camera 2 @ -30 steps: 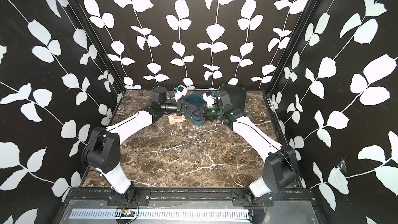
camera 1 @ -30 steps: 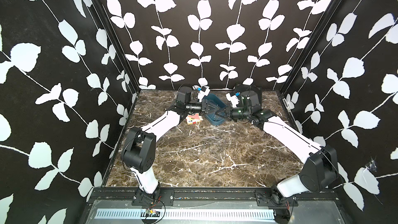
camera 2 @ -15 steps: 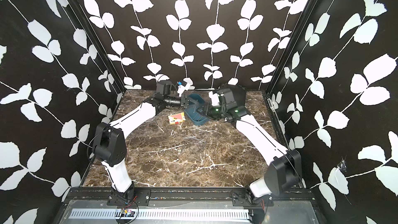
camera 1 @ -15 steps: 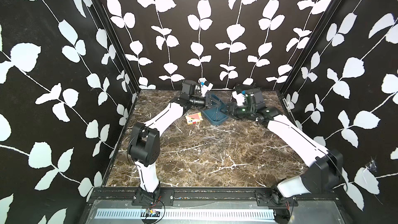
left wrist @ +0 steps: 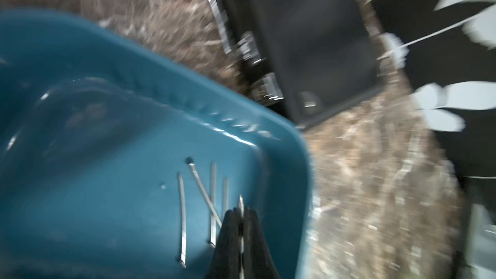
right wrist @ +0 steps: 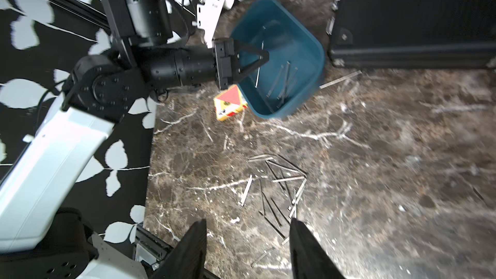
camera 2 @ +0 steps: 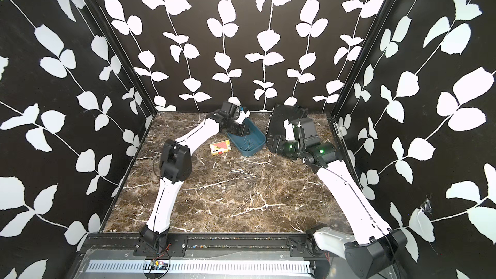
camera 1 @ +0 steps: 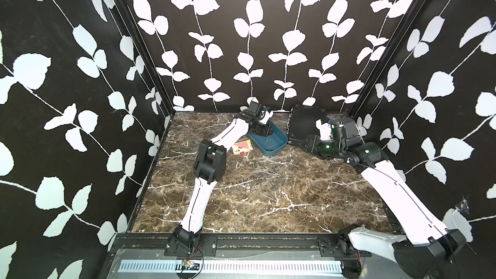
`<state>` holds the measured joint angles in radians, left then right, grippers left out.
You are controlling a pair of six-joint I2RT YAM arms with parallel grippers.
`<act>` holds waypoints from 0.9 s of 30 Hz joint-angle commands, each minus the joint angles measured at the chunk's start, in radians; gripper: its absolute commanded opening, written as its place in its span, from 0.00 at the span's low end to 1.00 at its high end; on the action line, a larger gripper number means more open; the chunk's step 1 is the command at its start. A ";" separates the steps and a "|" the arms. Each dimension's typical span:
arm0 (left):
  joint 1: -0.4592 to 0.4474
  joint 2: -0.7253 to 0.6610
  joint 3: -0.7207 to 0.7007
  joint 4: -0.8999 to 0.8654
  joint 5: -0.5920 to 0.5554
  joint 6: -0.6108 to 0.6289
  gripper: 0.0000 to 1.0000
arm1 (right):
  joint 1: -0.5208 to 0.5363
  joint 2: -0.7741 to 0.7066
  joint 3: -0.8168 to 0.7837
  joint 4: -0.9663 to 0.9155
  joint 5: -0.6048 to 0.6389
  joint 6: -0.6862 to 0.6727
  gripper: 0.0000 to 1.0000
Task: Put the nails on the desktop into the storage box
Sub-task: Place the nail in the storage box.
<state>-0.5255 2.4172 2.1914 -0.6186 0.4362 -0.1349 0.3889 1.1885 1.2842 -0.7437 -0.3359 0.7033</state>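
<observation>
While left claw [right wrist: 265, 55] hangs clenched on a nail [right wrist: 257, 75] over storage box [right wrist: 308, 49]: drop step.
Next, likely release; right claw [right wrist: 247, 221], spread, faces loose nails [right wrist: 279, 181] at box's 6 o'clock.

White arm links [camera 1: 200, 197], black joints [camera 1: 209, 161]

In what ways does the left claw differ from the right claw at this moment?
The left claw is shut and pinches one nail; the right claw is open and empty. The left claw hangs over the storage box; the right claw is over the desktop, pointing toward the loose nails. Both are black.
</observation>
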 commanded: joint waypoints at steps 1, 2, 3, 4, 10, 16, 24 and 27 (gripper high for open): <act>-0.001 0.023 0.077 -0.034 -0.062 0.040 0.00 | 0.002 -0.006 -0.029 -0.045 0.018 0.005 0.52; 0.001 0.045 0.094 -0.032 -0.067 0.039 0.00 | 0.002 -0.005 -0.029 -0.050 0.021 0.006 0.52; 0.002 0.065 0.110 -0.024 -0.060 0.032 0.00 | 0.002 -0.004 -0.028 -0.055 0.022 0.007 0.52; 0.006 0.081 0.121 -0.013 -0.051 0.018 0.00 | 0.002 -0.003 -0.028 -0.059 0.024 0.007 0.52; 0.009 0.107 0.117 0.007 -0.027 -0.033 0.22 | 0.002 0.014 -0.021 -0.091 0.038 -0.013 0.53; 0.013 0.041 0.077 0.015 -0.009 -0.051 0.43 | -0.001 0.063 -0.039 -0.075 0.069 0.015 0.53; 0.018 -0.179 -0.080 0.016 0.001 -0.078 0.49 | -0.004 0.228 -0.005 -0.066 0.018 0.034 0.53; 0.019 -0.301 -0.211 0.001 -0.006 -0.080 0.49 | 0.011 0.279 -0.016 -0.072 0.003 -0.006 0.52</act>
<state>-0.5137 2.2887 2.0533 -0.6056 0.4213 -0.2081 0.3889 1.4437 1.2697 -0.8040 -0.3134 0.7280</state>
